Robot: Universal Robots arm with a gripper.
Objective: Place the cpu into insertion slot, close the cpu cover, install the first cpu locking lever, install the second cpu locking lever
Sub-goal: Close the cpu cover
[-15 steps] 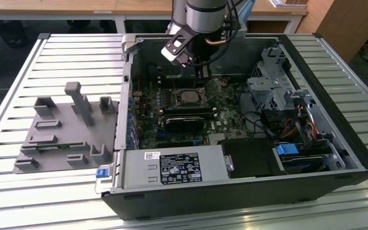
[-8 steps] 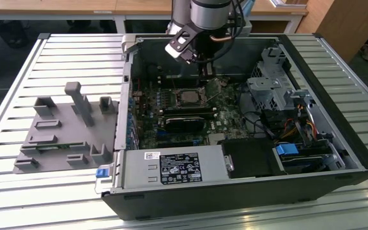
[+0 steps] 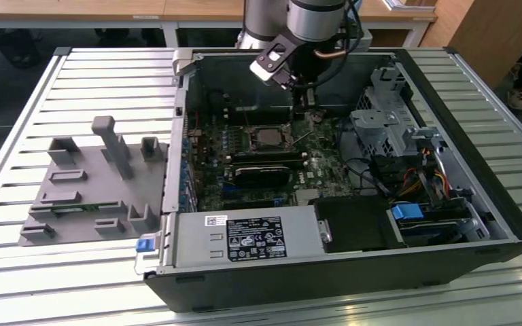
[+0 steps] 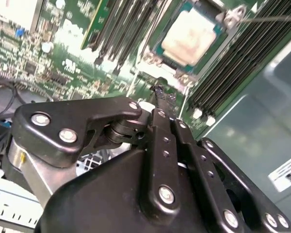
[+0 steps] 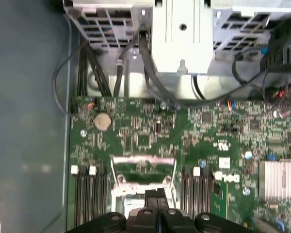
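The cpu [image 4: 190, 38], a pale silvery-beige square, lies in the insertion slot [image 4: 161, 48] on the green motherboard [image 4: 63, 53]. In the exterior view the slot [image 3: 266, 138] sits mid-board, with my gripper [image 3: 303, 102] hanging just behind it and to the exterior view's right. The gripper [image 4: 161, 93] is shut with nothing between its fingers, tips close over the slot's edge. In the first wrist view the cpu cover [image 5: 143, 160], a thin silvery frame, looks swung open just beyond the fingertips [image 5: 152, 195]. A thin metal locking lever [image 4: 266, 18] sticks out loose beside the slot.
The open black computer case [image 3: 424, 272] surrounds the board. Memory slots [image 3: 263, 166] lie in front of the slot, a grey drive cage [image 3: 383, 129] and cables stand to the exterior view's right. A grey fixture [image 3: 89, 183] rests on the slatted table at the exterior view's left.
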